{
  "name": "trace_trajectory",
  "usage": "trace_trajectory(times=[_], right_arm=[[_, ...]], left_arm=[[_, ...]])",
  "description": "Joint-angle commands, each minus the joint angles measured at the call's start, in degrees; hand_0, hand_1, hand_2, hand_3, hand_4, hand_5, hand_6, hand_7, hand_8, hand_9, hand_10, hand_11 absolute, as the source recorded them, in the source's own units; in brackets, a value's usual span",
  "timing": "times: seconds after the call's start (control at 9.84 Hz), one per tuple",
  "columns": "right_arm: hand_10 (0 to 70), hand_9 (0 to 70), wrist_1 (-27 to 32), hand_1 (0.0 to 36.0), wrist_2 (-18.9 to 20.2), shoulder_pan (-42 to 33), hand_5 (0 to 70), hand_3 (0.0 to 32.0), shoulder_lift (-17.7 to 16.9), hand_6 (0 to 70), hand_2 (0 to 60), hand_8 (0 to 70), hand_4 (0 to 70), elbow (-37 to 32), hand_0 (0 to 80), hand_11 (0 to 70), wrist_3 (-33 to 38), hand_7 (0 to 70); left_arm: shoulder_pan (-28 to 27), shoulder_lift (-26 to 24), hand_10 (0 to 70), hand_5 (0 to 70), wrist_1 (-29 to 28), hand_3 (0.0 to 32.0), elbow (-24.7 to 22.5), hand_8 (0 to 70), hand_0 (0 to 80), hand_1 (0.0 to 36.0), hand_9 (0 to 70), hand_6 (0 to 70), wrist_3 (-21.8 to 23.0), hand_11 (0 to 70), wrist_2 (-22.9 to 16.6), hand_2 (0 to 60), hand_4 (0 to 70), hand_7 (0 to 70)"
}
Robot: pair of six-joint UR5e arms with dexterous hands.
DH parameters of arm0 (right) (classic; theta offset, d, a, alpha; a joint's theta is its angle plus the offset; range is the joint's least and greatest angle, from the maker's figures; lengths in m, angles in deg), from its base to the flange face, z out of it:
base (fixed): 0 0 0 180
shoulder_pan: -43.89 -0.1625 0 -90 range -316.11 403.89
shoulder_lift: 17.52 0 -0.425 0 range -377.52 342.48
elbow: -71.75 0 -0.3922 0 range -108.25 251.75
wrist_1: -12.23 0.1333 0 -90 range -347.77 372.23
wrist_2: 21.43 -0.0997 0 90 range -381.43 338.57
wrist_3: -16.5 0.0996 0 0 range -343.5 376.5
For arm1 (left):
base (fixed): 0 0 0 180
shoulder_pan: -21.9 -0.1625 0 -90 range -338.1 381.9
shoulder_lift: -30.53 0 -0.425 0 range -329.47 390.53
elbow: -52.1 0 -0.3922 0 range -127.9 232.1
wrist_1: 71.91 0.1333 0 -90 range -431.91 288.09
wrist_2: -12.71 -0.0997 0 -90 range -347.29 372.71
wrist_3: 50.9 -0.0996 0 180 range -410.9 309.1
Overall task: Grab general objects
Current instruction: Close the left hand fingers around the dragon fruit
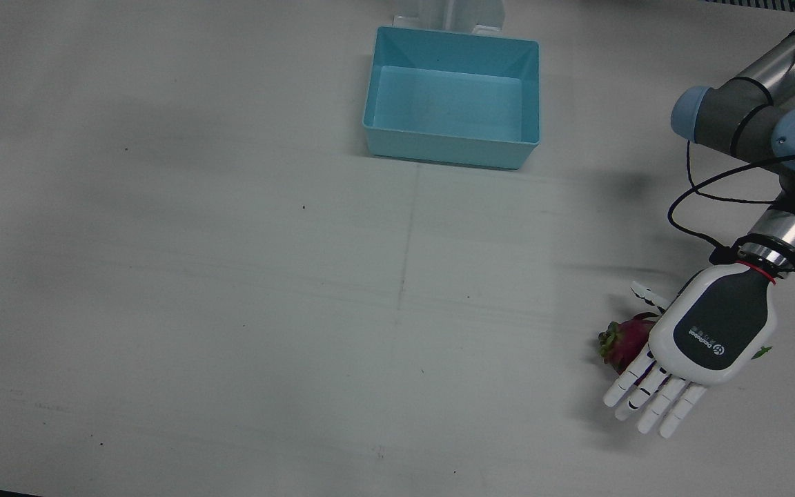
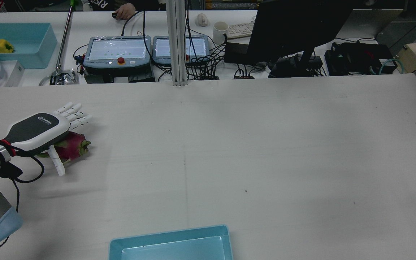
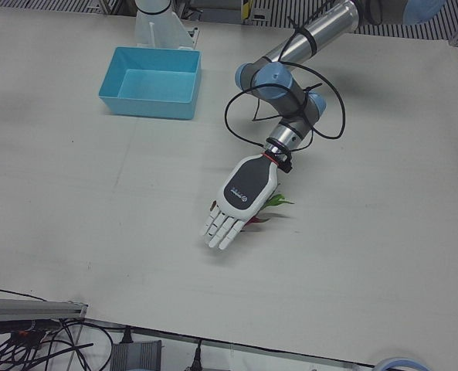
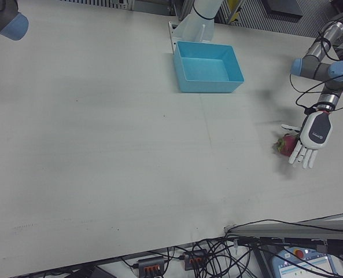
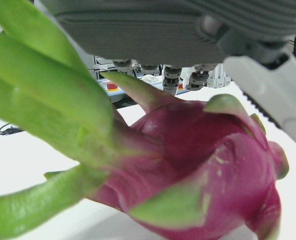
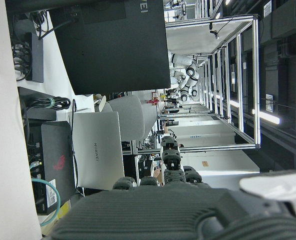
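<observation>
A magenta dragon fruit [image 1: 624,343] with green scales lies on the white table near the operators' edge, on the robot's left side. My left hand [image 1: 711,331] hovers palm down right over it, fingers stretched out straight and apart, thumb out to the side; it holds nothing. In the rear view the fruit [image 2: 72,146] shows under the hand [image 2: 38,130]. The left hand view is filled by the fruit [image 5: 202,165] just below the palm. My right hand [image 6: 172,200] shows only in its own view, off the table area, empty with fingers apart.
An empty light-blue bin [image 1: 453,148] stands at the table's robot side, in the middle, well away from the fruit. Black cables loop around the left wrist [image 1: 687,207]. Monitors and pendants [image 2: 117,50] sit beyond the far edge.
</observation>
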Motion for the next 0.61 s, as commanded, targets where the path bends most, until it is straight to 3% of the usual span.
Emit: trace_trajectory(times=[0.0,0.1,0.2,0.3,0.41,0.51], right_arm=[[0.0,0.0,0.0,0.0,0.0,-0.01,0.0,0.0,0.0,0.0,0.0,0.0,0.0,0.0,0.0,0.0,-0.01,0.0],[0.0,0.0,0.0,0.0,0.0,-0.01,0.0,0.0,0.0,0.0,0.0,0.0,0.0,0.0,0.0,0.0,-0.01,0.0],[0.0,0.0,0.0,0.0,0.0,-0.01,0.0,0.0,0.0,0.0,0.0,0.0,0.0,0.0,0.0,0.0,-0.01,0.0],[0.0,0.0,0.0,0.0,0.0,-0.01,0.0,0.0,0.0,0.0,0.0,0.0,0.0,0.0,0.0,0.0,-0.01,0.0],[0.0,0.0,0.0,0.0,0.0,-0.01,0.0,0.0,0.0,0.0,0.0,0.0,0.0,0.0,0.0,0.0,-0.01,0.0],[0.0,0.0,0.0,0.0,0.0,-0.01,0.0,0.0,0.0,0.0,0.0,0.0,0.0,0.0,0.0,0.0,-0.01,0.0]], left_arm=[[0.01,0.63,0.0,0.0,2.42,3.6,-0.27,0.0,52.1,36.0,3.3,0.0,3.18,0.0,0.07,60.0,0.0,23.5],[0.01,1.07,0.0,3.9,2.42,8.6,0.0,0.0,55.9,36.0,4.0,0.0,2.93,0.0,0.07,60.0,0.0,27.0],[0.01,1.08,0.0,22.6,2.33,6.8,0.26,0.0,59.6,36.0,4.8,0.0,2.41,0.0,0.42,60.0,0.0,31.4],[-0.08,0.99,0.0,36.3,2.42,2.2,0.79,0.0,72.6,36.0,5.5,0.0,2.32,0.0,1.21,60.0,0.0,34.9],[0.0,0.82,0.0,32.6,3.03,3.6,0.53,0.0,80.0,36.0,5.2,0.0,2.32,0.0,2.0,60.0,0.0,33.1],[0.61,0.55,0.0,24.5,3.64,6.8,0.0,0.0,80.0,36.0,3.4,0.0,2.32,0.0,2.01,60.0,0.0,24.4]])
